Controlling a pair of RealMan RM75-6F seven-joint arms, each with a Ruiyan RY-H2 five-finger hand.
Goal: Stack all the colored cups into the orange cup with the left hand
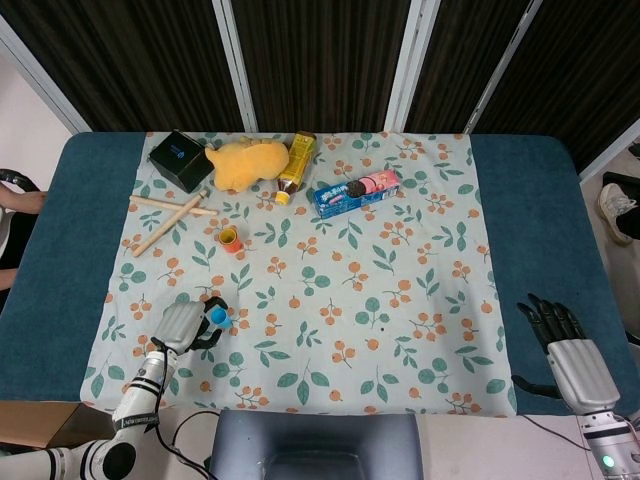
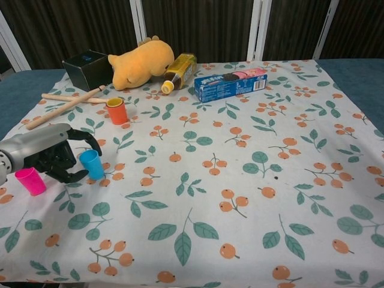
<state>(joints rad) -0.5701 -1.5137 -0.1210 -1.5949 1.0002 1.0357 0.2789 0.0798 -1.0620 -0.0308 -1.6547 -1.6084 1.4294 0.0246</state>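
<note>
My left hand [image 2: 57,157] sits low at my near left, forearm reaching in from the left edge, dark fingers [image 2: 84,137] curled forward with a gap between thumb and the rest, the blue cup in it. My right hand [image 1: 568,352] rests at my near right, palm down, fingers straight, slightly spread, pointing away from me.

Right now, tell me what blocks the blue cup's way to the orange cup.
Nothing visible does. The left hand is curled around the blue cup, and only bare cloth lies between it and the orange cup; the wooden sticks lie off to the side.
</note>
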